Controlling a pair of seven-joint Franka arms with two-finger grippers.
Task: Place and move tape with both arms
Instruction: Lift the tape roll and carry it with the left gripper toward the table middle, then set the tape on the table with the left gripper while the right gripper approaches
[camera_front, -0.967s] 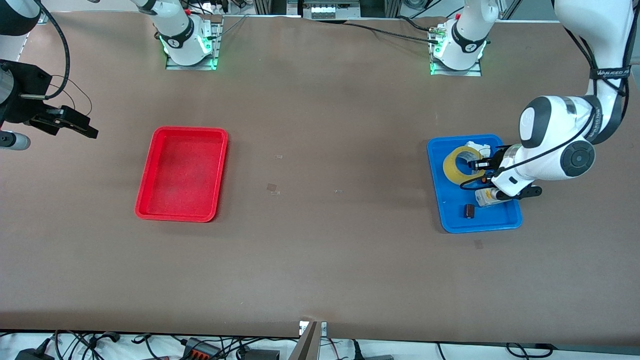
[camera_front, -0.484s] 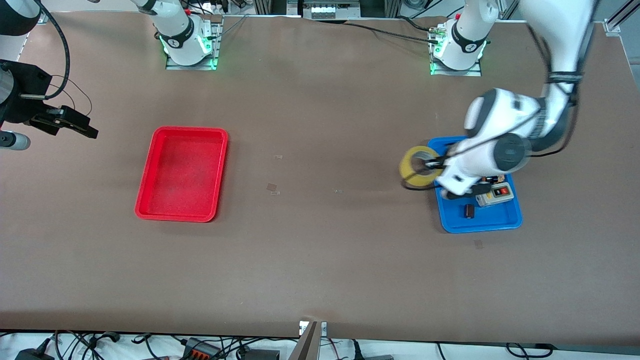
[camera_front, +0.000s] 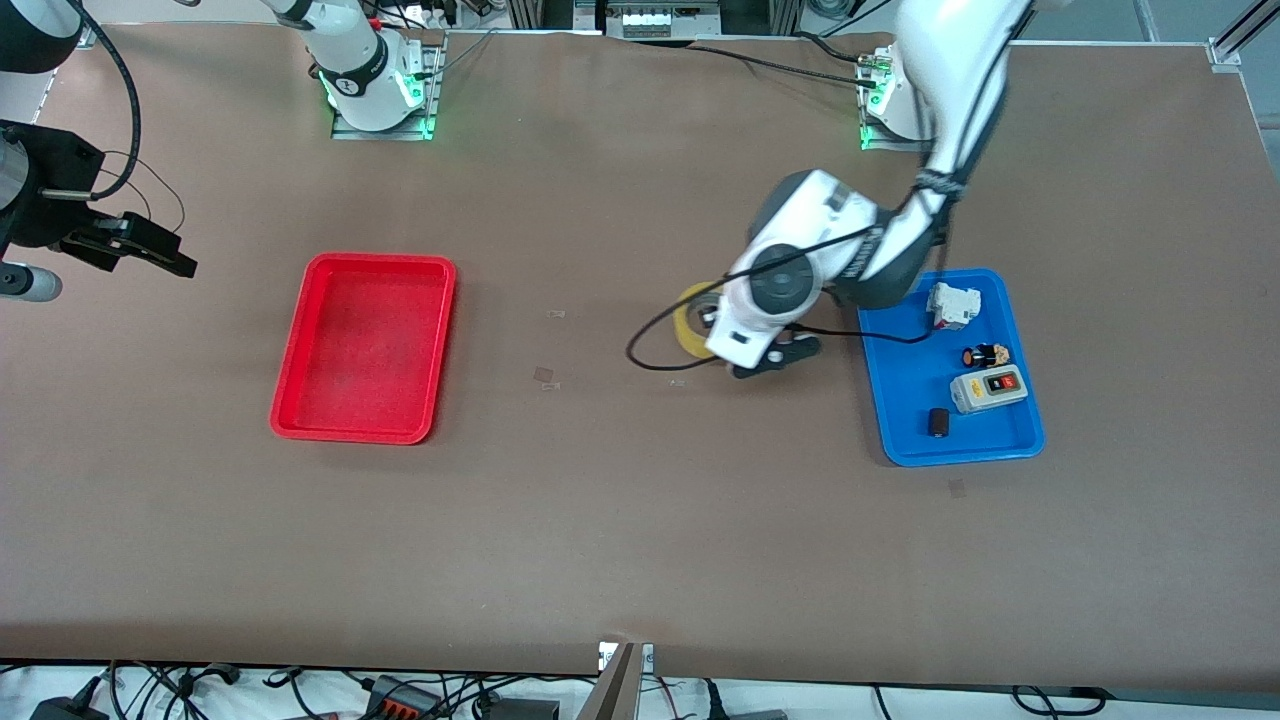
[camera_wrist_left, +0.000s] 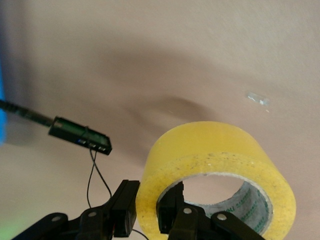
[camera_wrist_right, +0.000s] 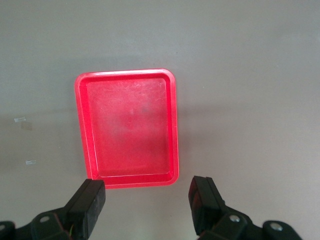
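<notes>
Tape roll (camera_wrist_left: 215, 172) now off blue tray (camera_front: 900, 420), over mid-tabletop (camera_front: 600, 520) | left claw (camera_wrist_left: 147, 212) clenched on it | right claw (camera_wrist_right: 147, 202) released, waiting; I expect set-down next

Both arms (camera_front: 830, 250) were glossy white with dark grey joint discs and black bands, a thin black cable looping from the left one. Their bases glowed green. The black grippers (camera_wrist_right: 145, 200) had blocky fingers (camera_wrist_left: 125, 207) and silver screws.
</notes>
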